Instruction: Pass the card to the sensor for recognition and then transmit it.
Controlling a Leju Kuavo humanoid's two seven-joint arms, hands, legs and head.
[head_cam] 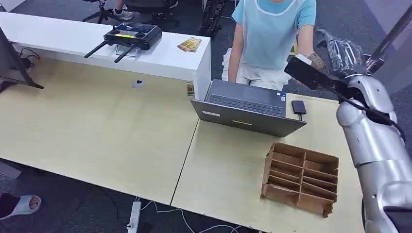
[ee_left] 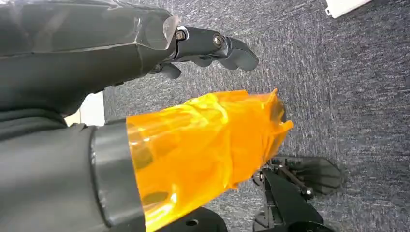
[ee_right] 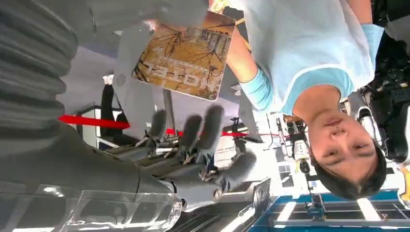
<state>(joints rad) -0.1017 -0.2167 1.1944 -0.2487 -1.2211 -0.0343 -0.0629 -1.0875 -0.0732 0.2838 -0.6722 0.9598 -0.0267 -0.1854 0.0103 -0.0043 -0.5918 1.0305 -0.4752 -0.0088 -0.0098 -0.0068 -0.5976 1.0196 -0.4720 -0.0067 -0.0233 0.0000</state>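
My right hand [head_cam: 342,53] is raised at the table's far right, in front of a person in a light blue shirt [head_cam: 272,29]. In the right wrist view the tan printed card [ee_right: 183,60] lies beside my grey thumb [ee_right: 159,12], while my dark fingers [ee_right: 193,135] are spread well away from it. The person's arm [ee_right: 251,82] reaches to the card's far edge. In the head view the card [head_cam: 317,60] shows as a sliver at the person's hand. A small black sensor [head_cam: 298,107] lies on the table right of the laptop [head_cam: 248,109]. My left hand [ee_left: 145,111] hangs over grey carpet, holding nothing.
A brown cardboard organizer [head_cam: 301,177] stands near the table's front right. On the white counter [head_cam: 58,34] at the back lie a black remote controller [head_cam: 128,36] and more cards [head_cam: 189,44]. A power strip [head_cam: 134,216] lies on the floor below the table's edge.
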